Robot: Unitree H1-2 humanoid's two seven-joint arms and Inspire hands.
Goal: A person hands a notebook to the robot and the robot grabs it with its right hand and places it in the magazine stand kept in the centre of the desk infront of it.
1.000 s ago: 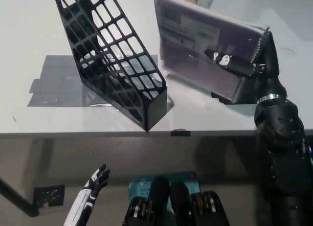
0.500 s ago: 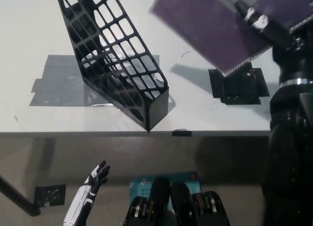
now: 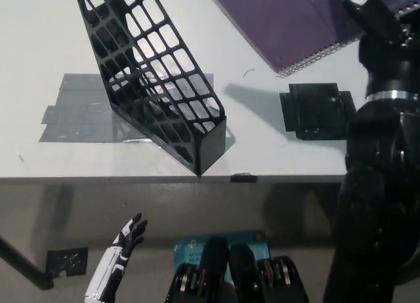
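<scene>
Notebook, purple-covered with a wire spiral binding point(image 3: 289, 21), hangs tilted above the white desk point(image 3: 39, 27) at the top right, its upper part cut off by the frame edge; black right hand point(image 3: 367, 11) grasps it near the spiral edge, though most of the hand lies out of view; black lattice plastic magazine stand point(image 3: 154, 80) leans at centre-left on grey tape patches point(image 3: 79, 109); white left hand point(image 3: 128, 241) rests low at lower left, fingers spread, holding nothing.

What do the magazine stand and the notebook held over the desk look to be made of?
Magazine stand: probably rigid black plastic, a slightly glossy moulded lattice. Notebook, in the right hand: matte purple cover, likely card or thin plastic, with a metal-looking spiral binding along its edge.
</scene>
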